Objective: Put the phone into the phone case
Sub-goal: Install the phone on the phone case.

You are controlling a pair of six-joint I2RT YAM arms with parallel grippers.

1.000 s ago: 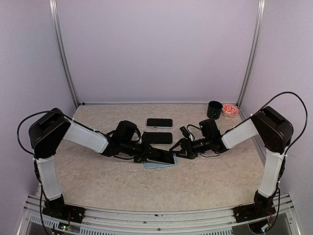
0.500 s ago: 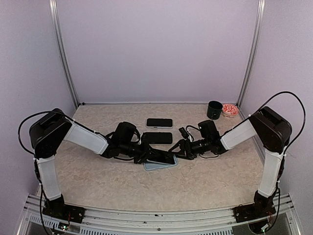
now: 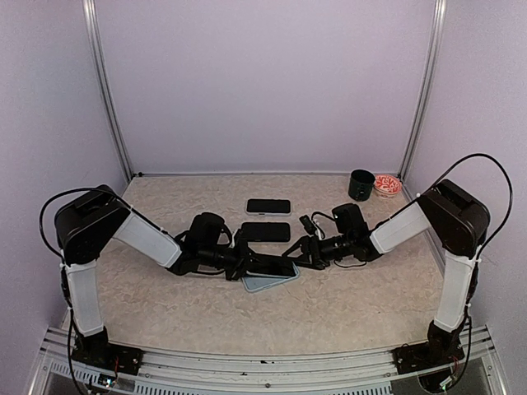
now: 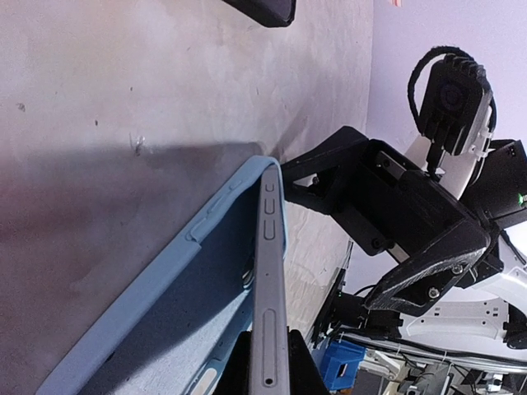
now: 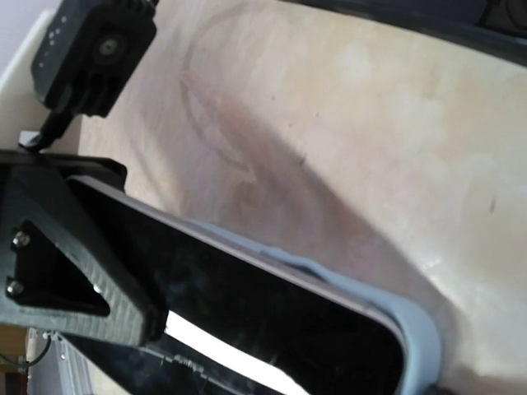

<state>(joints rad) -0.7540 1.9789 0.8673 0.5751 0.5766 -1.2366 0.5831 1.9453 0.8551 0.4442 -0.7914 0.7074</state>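
Phone (image 3: pixel 272 265) tilted, partly in case (image 3: pixel 268 282), mid-table (image 3: pixel 165 304). Left gripper (image 3: pixel 244 262) clamped on phone; right gripper (image 3: pixel 301 249) fingers apart beside it. Seating flat remains.

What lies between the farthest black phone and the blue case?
Another black phone, lying flat, as the top view shows. Nearer still, the left gripper holds a third phone over the case.

Three phones (image 3: pixel 268 206), one case (image 3: pixel 268 283), one cup (image 3: pixel 361 184), one bowl (image 3: pixel 387 184) (red-patterned)
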